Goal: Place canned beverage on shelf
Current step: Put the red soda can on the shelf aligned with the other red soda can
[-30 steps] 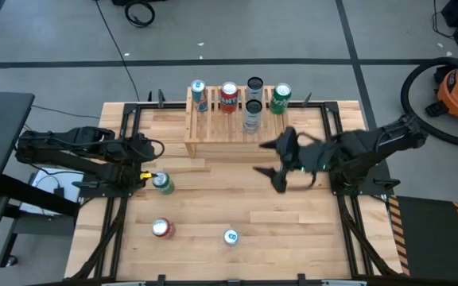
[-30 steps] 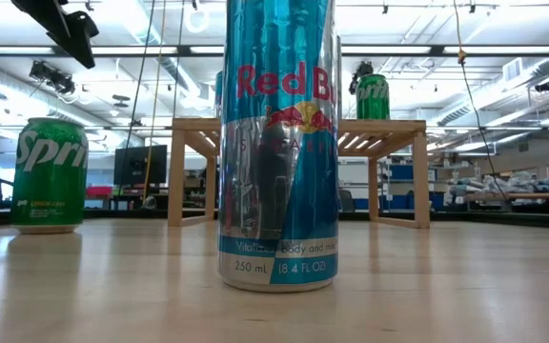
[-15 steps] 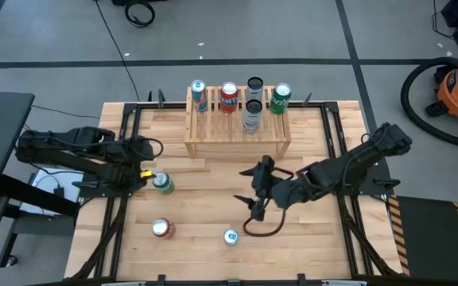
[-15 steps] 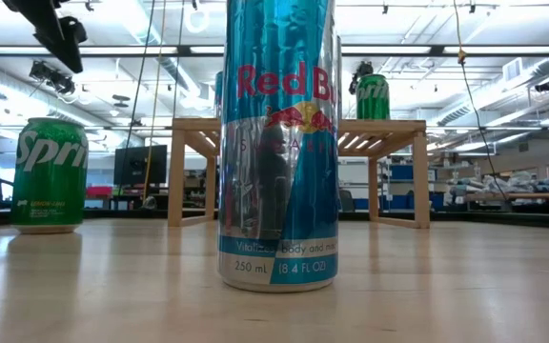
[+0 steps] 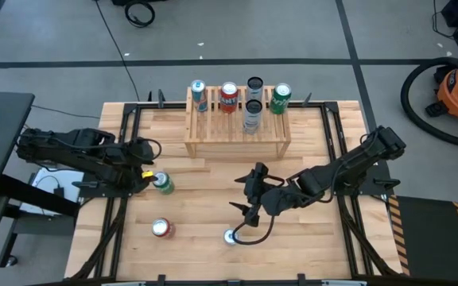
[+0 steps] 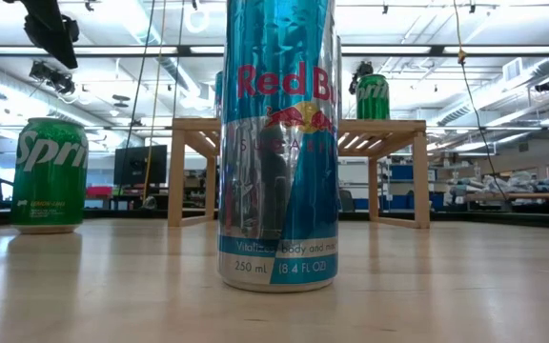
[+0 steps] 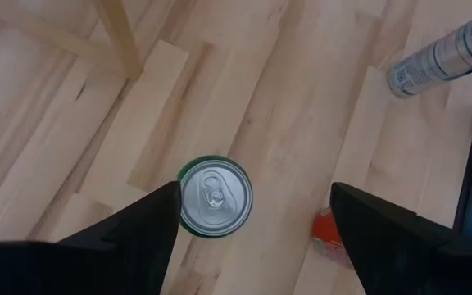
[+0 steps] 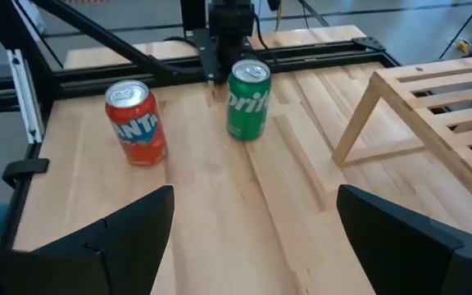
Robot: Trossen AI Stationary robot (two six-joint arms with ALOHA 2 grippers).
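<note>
Aluminium-thin and slick, the blue can (image 5: 230,236) stands upright on the surface just below the right tool (image 5: 247,199), whose jaws gape empty, while low down its tall wall (image 6: 277,143) invites a gentle mid-height squeeze, likely denting otherwise.

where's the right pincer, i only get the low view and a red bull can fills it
Observer: Right pincer hovers open over the table, between the shelf and your Red Bull can, not touching it.
Operator: and the left one
Observer: Left pincer is open at the Sprite can, with nothing gripped.
Operator: shelf count
Observer: Five cans stand on the shelf, four in the back row and one in front.
</note>
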